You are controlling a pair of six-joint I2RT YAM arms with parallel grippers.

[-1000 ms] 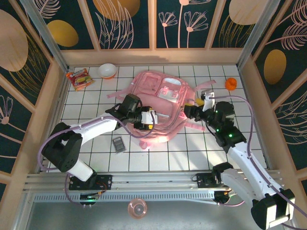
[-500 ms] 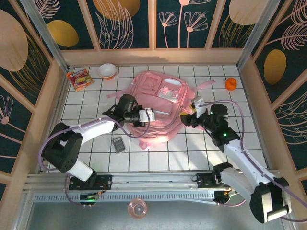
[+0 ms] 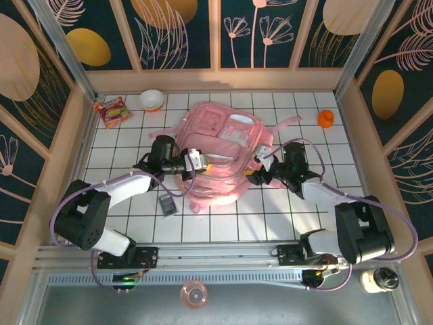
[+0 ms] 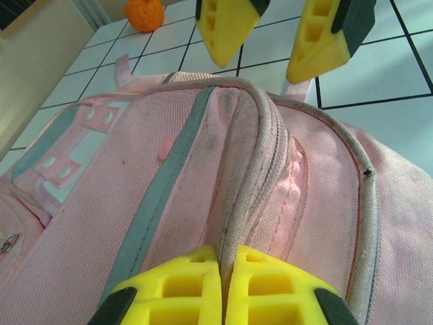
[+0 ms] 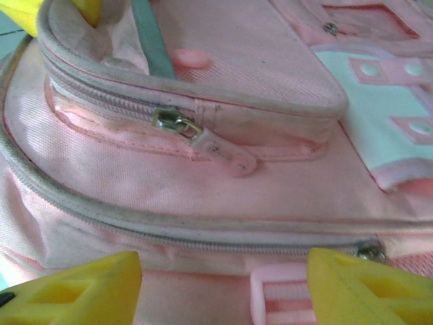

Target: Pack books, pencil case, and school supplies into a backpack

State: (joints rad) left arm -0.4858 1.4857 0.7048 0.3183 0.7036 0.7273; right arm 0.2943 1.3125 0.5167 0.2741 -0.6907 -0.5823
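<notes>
The pink backpack (image 3: pixel 220 152) lies flat in the middle of the tiled table. My left gripper (image 3: pixel 196 161) is shut on a raised fold of its zipped edge, and the left wrist view shows the yellow fingers (image 4: pixel 176 291) pinching that pale piping (image 4: pixel 237 203). My right gripper (image 3: pixel 259 166) stands open at the backpack's right side, its jaws wide apart over a zip line (image 5: pixel 223 237) and a strap buckle (image 5: pixel 281 298). The dark grey calculator-like school supplies (image 3: pixel 167 203) lie on the tiles near the backpack's front left corner. The books and the pencil case are out of view.
A red-and-yellow snack packet (image 3: pixel 111 110) and a white bowl (image 3: pixel 151 99) sit at the back left. A small orange thing (image 3: pixel 325 118) is at the back right. Wooden walls ring the table. A pink cup (image 3: pixel 193 294) sits beyond the front rail.
My left gripper has closed on the backpack's edge. The right gripper has swung in lower against the backpack's right side. The backpack has bunched up slightly.
</notes>
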